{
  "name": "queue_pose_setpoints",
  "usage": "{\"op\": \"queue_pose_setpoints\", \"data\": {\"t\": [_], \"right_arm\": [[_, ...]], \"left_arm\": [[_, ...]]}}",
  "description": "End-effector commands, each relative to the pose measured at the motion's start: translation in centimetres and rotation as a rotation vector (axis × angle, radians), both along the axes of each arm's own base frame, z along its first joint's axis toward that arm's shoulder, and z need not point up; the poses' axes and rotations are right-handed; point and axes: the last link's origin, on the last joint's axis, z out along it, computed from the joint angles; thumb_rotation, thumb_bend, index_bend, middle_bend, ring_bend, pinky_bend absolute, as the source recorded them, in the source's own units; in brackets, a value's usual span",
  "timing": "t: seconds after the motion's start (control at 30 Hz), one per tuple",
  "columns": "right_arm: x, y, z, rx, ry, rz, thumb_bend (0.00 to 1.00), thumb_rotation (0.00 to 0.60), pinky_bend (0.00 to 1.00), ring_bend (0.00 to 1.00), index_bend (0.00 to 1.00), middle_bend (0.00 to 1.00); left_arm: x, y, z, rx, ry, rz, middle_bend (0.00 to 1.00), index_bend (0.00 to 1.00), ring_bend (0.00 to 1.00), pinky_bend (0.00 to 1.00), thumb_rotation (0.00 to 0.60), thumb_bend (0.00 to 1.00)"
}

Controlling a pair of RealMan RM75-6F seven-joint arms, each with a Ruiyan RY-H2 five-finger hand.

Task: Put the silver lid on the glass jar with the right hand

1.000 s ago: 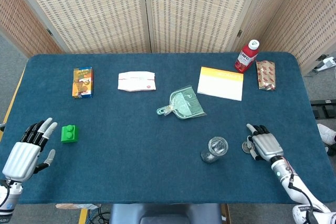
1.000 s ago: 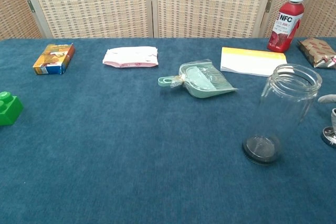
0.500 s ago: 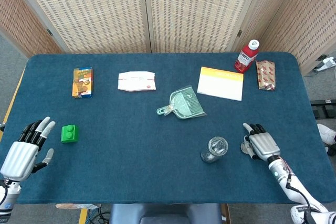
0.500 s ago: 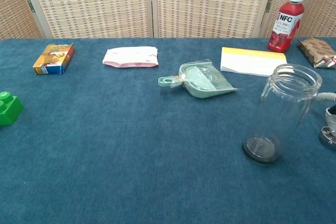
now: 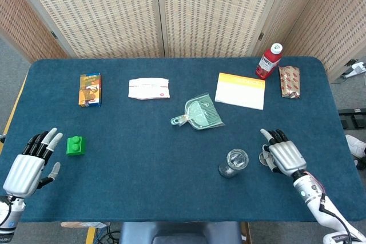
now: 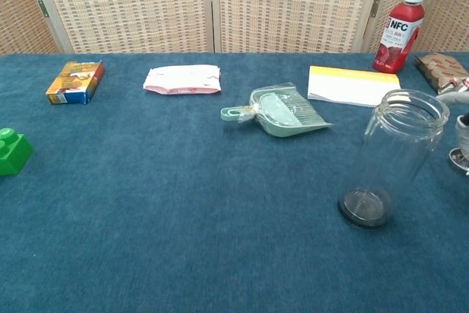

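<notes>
The clear glass jar [image 5: 234, 162] [image 6: 393, 156] stands upright and uncovered on the blue table, near its front edge. Just right of it, my right hand [image 5: 282, 155] lies palm down with its fingers stretched forward. The silver lid [image 5: 265, 157] peeks out at the thumb side and seems pinched there. The chest view cuts this hand [image 6: 462, 126] off at the right edge, with the lid [image 6: 459, 159] tilted below it, a little off the cloth. My left hand [image 5: 26, 163] rests at the front left with its fingers spread, holding nothing.
A green brick [image 5: 75, 145] lies beside the left hand. Farther back are a mint dustpan [image 5: 201, 113], a white and yellow pad [image 5: 241, 90], a red bottle [image 5: 269, 60], a brown packet [image 5: 289, 81], a white pouch [image 5: 148, 88] and a small box [image 5: 90, 89].
My right hand has crept left toward the jar and risen slightly. In the chest view the lid sits higher than before. The left hand has barely moved.
</notes>
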Motion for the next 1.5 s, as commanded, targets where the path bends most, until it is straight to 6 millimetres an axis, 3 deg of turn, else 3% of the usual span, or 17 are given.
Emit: {"op": "queue_pose_setpoints", "data": {"t": [0.03,0.37,0.7,0.93,1.5], "right_arm": [[3.1,0.0,2.4,-0.044,0.012,0.052,0.57,0.600,0.00,0.00,0.61,0.04],[8.7,0.4,4.7,-0.071,-0.023,0.138,0.57,0.600,0.00,0.00,0.61,0.04],[12.2,0.8,5.6,-0.079,-0.063,0.212,0.57,0.600,0.00,0.00,0.61,0.04],[12.9,1.2,5.3,-0.062,-0.065,0.226,0.57,0.600,0.00,0.00,0.61,0.04],[11.8,1.3,3.6,-0.008,-0.044,0.206,0.57,0.600,0.00,0.00,0.61,0.04]], "left_arm": [[0.0,0.0,-0.1,-0.002,0.005,0.002,0.00,0.00,0.00,0.07,0.600,0.42],[-0.1,0.2,-0.2,0.000,0.008,0.008,0.00,0.00,0.00,0.07,0.600,0.42],[-0.1,0.1,0.2,0.006,-0.009,0.006,0.00,0.00,0.00,0.07,0.600,0.42],[-0.1,0.1,0.3,0.008,-0.013,0.004,0.00,0.00,0.00,0.07,0.600,0.42],[0.1,-0.1,0.5,0.012,-0.018,-0.001,0.00,0.00,0.00,0.07,0.600,0.42]]}}
